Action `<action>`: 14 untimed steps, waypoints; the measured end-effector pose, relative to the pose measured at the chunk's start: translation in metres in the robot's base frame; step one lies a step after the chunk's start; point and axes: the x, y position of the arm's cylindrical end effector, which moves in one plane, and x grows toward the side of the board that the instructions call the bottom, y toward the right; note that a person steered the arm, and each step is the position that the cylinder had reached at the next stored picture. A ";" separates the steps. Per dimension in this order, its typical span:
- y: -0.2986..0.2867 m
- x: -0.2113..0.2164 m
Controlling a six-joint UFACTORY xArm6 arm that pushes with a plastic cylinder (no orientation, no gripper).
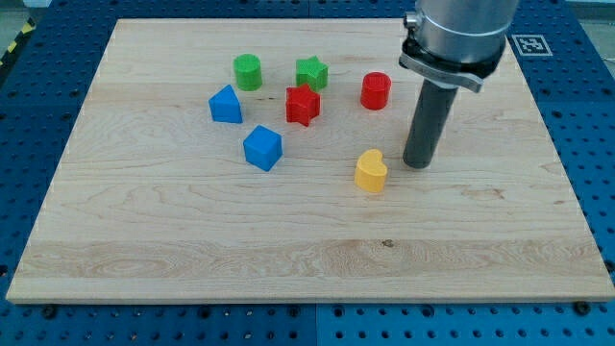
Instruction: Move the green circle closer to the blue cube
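Rod arm over a wooden board (144,240) with coloured blocks.
My tip (419,163), with no gripper to close, stands just right of the yellow block (370,171); green circle (247,72) and blue cube (262,148) lie well left.

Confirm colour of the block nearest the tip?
Yellow: the heart-shaped block, just to the view's left of my tip. The camera view, the only one, shows it clearly.

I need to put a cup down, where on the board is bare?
The board is bare along the view's bottom, below the yellow block and blue cube. Crowded at the top, around the green circle, green star, red star.
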 end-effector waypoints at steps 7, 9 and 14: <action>-0.013 -0.186; -0.034 -0.202; -0.161 -0.159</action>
